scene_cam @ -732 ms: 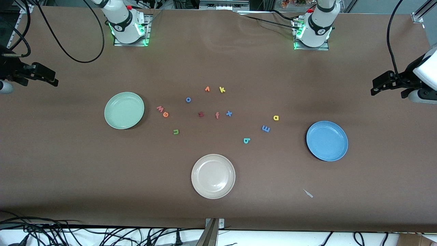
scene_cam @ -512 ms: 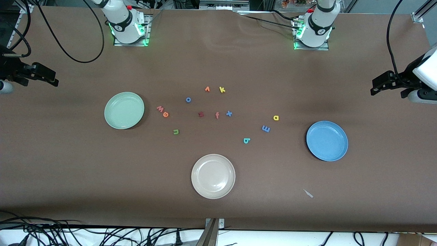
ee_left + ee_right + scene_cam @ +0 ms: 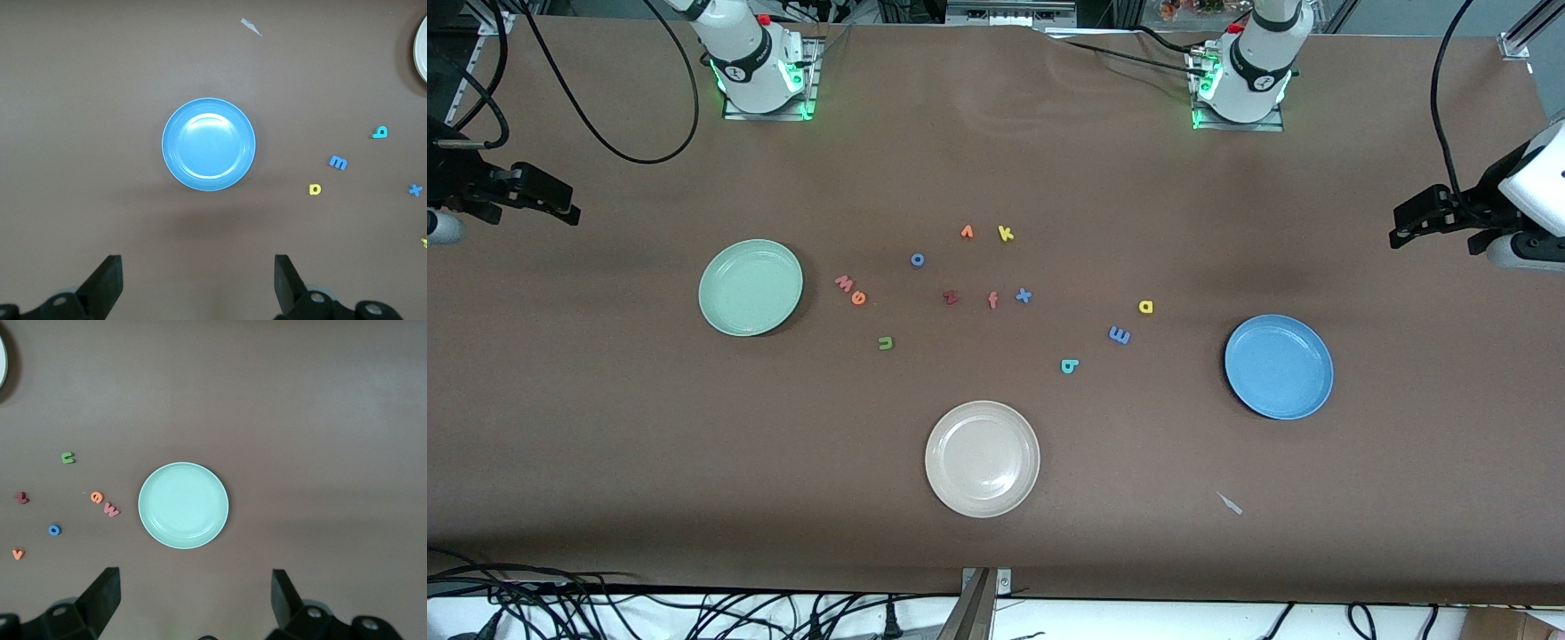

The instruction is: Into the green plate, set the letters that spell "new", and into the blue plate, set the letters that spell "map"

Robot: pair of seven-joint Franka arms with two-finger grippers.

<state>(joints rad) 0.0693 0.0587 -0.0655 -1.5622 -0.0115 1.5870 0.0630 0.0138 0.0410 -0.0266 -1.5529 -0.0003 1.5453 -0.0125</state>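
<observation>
The green plate (image 3: pixel 751 287) (image 3: pixel 183 505) lies toward the right arm's end, with the salmon w (image 3: pixel 843 283), orange e (image 3: pixel 858 298) and green n (image 3: pixel 886 343) on the table beside it. Toward the left arm's end lies the blue plate (image 3: pixel 1279 366) (image 3: pixel 208 144); the yellow a (image 3: pixel 1146 307), blue m (image 3: pixel 1120 335) and teal p (image 3: pixel 1069 365) rest beside it. Both plates hold nothing. My right gripper (image 3: pixel 565 212) (image 3: pixel 195 600) hangs open and empty high at its table end. My left gripper (image 3: pixel 1400 233) (image 3: pixel 199 287) hangs likewise, open and empty.
A cream plate (image 3: pixel 982 459) sits nearest the front camera, mid-table. Other letters lie in the middle: blue o (image 3: pixel 917 260), orange v (image 3: pixel 967 232), yellow k (image 3: pixel 1006 234), dark red z (image 3: pixel 951 298), an f (image 3: pixel 992 300), blue x (image 3: pixel 1024 296). A pale scrap (image 3: pixel 1231 503) lies near the blue plate.
The left hand has stayed where it was. The letters, the plates and the right arm have not moved.
</observation>
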